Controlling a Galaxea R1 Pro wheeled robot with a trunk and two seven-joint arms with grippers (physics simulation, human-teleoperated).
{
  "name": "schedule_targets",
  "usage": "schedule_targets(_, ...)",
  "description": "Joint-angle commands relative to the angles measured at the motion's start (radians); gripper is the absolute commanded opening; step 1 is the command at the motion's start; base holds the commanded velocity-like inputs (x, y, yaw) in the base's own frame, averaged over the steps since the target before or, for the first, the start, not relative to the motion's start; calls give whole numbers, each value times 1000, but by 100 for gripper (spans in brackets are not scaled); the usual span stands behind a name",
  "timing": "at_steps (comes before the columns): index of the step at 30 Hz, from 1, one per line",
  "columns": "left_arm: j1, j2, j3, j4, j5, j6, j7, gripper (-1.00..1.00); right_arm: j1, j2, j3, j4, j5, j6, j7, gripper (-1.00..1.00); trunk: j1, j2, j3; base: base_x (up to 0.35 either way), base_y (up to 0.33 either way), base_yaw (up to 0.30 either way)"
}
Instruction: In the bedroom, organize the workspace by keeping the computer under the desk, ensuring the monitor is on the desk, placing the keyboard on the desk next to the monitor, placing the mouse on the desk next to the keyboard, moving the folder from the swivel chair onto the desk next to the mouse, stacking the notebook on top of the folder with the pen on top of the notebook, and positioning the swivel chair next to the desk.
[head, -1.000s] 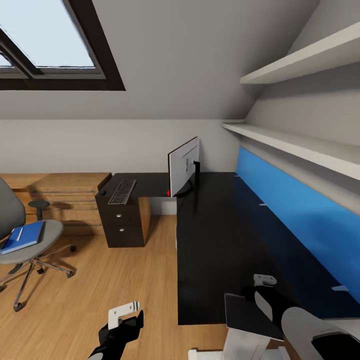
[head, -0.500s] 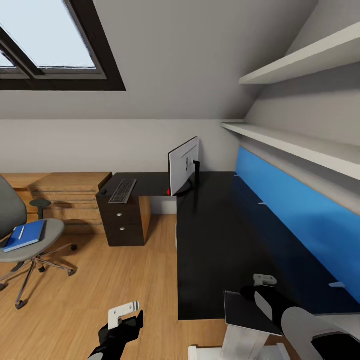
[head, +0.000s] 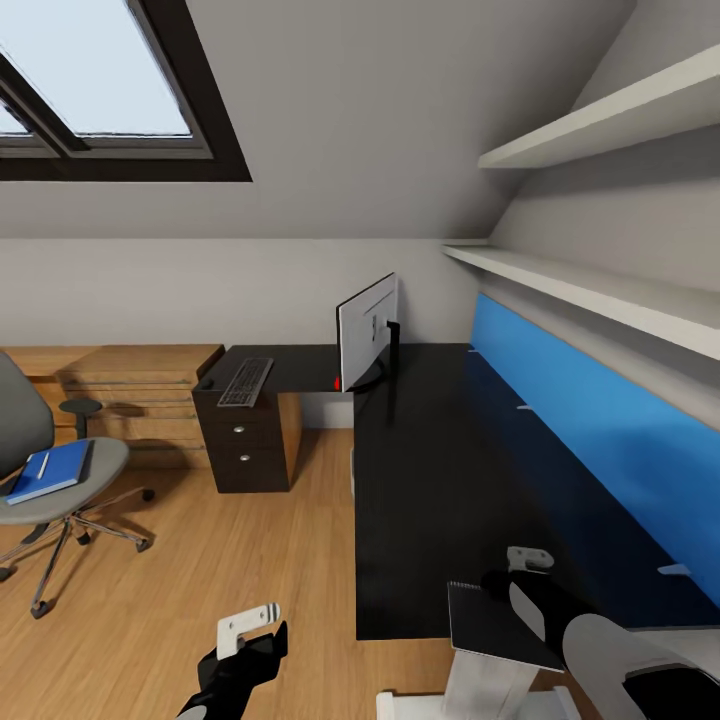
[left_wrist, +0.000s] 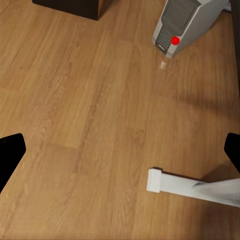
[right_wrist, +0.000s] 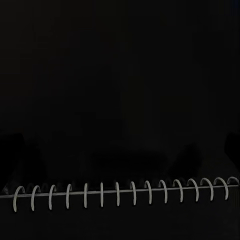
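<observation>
The right pincer (head: 520, 575) is open and empty above the black spiral notebook (head: 500, 625), low at about five o'clock in the head view, just past the near end of the long dark surface (head: 430, 480). From the right wrist camera its wire coil (right_wrist: 120, 194) runs straight across the dark cover. It looks light and fairly stiff, a thin slab that should stay flat when gripped at the edge, though it could swing or slip if pinched only at a corner; a hold at mid-edge, away from the coil, seems safest. The left pincer (head: 247, 628) hangs at six o'clock over the wooden floor (left_wrist: 85, 115), fingers spread wide and empty. The blue folder (head: 48, 472) lies on the swivel chair (head: 60, 480) at nine o'clock with the pen (head: 41, 465) on it, well apart from the surface. The monitor (head: 366, 332) stands at twelve o'clock, the keyboard (head: 245, 382) to its left on the desk's far wing. The computer (left_wrist: 186, 22) stands on the floor by the desk. The folder likely needs moving first.
</observation>
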Motion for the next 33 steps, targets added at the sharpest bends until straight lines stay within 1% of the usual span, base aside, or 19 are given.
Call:
schedule_targets(1,0,0,-1,-2,9,2,8,100,0,-1,9,-2,-9,4,-5,100,0,-1,-1,0,0,0)
schedule_targets(8,0,0,-2,-1,9,2,7,100,0,-2,7,-3,-9,-7,-5,100,0,-1,-1,0,0,0)
schedule_targets(11,0,0,-2,-1,9,2,7,100,0,-3,4,-3,-10,-28,-4,100,0,-1,-1,0,0,0)
schedule_targets(14,0,0,-2,-1,9,2,7,100,0,-3,1,-4,-12,-60,-4,100,-11,20,8,0,0,0)
schedule_targets(16,0,0,-2,-1,9,2,7,100,0,-4,-1,-7,-14,-101,-4,100,-19,34,15,0,0,0)
schedule_targets(17,0,0,-2,-1,9,2,8,100,0,-6,-2,-24,-17,-146,-3,100,-23,41,18,0,0,0)
schedule_targets(19,0,0,-2,-1,9,2,9,100,1,-6,-2,-39,-18,-164,-3,100,-31,55,24,0,0,0)
schedule_targets(24,0,0,-3,0,9,2,9,100,1,-7,-2,-56,-20,-178,-4,100,-50,90,40,0,0,0)
schedule_targets(33,0,0,-3,0,9,2,9,100,1,-7,-3,-63,-21,-182,-5,100,-84,153,68,0,0,0)
